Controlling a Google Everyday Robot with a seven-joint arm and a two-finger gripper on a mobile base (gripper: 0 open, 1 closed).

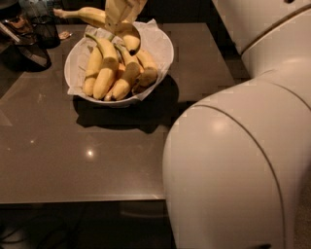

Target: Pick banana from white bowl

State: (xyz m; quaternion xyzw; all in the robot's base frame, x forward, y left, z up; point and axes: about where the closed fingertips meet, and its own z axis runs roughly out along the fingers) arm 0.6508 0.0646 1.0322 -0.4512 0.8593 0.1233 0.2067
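The white bowl (164, 46), lined with crinkled white paper, stands on the dark table and holds a bunch of straighter yellow bananas (108, 73). My gripper (117, 22) hangs over the bowl's far rim at the top of the camera view. It is shut on the curved banana (87, 14). The banana's stem points left past the bowl and its dark tip (132, 50) hangs just above the bunch. The banana looks raised clear of the other bananas.
A dark glass container (46, 30) and dark clutter stand at the table's back left. My large white arm body (243, 146) fills the right and lower right. The table's front edge (82, 197) runs along the bottom.
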